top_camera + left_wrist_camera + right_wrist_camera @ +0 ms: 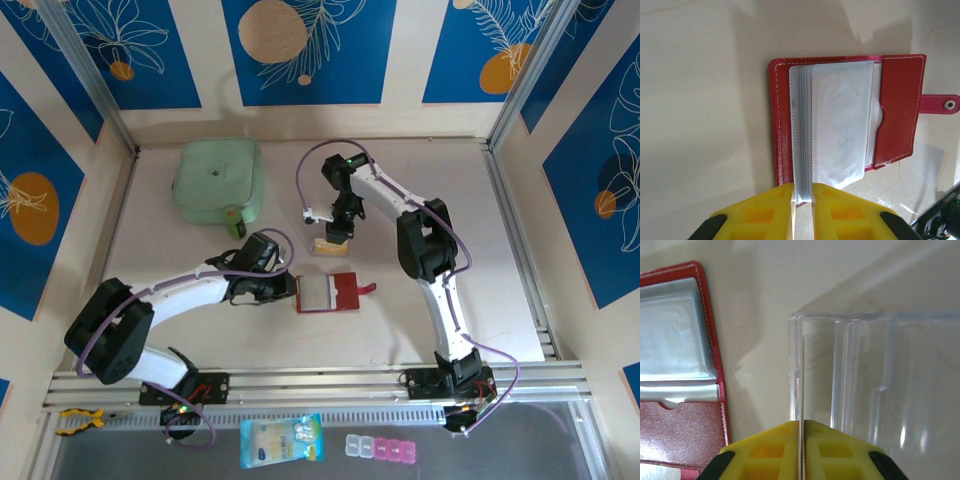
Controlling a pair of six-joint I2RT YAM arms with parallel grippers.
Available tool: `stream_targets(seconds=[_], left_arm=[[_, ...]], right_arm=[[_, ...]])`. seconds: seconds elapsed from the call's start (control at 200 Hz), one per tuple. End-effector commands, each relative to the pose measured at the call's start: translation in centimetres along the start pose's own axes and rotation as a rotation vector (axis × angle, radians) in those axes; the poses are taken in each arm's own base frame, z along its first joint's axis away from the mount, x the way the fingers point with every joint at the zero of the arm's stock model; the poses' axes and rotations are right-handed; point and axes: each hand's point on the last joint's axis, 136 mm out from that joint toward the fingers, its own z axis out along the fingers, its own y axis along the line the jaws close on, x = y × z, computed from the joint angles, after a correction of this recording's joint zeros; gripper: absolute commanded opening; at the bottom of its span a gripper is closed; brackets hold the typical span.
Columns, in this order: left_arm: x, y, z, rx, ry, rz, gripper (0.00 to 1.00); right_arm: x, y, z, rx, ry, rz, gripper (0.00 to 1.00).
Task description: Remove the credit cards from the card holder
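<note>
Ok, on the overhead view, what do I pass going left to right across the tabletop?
green pouch → left gripper → card holder. The clear box overlaps the card holder's span, so it is left unplaced.

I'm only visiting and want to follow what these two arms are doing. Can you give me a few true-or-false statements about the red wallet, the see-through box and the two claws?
1. The red folding card holder lies open on the table. True.
2. The left gripper pinches the holder's greyish clear pockets. True.
3. The right gripper is open and empty. False: it is shut on a wall of the clear plastic box.
4. The holder's red closing tab is snapped shut. False: it sticks out free to the side.
</note>
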Motion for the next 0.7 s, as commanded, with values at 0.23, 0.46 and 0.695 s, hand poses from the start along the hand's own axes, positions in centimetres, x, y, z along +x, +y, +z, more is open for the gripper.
stream_targets(seconds=[0.23, 0.46, 0.695], left_arm=[[-0.5, -0.6, -0.6, 0.021, -0.01, 0.002, 0.17], [-0.8, -0.8, -0.7, 0.017, -0.016, 0.01, 0.17], [-1.0, -1.2, -0.6, 0.022, -0.013, 0.026, 0.17]], right_arm=[[-1.4, 0.7, -3.7, 0.058, -0.102, -0.005, 0.23], [-1.4, 0.0, -6.8, 0.182, -0.134, 0.016, 0.27], [-2.0, 0.6, -8.0, 0.235, -0.209, 0.089, 0.21]])
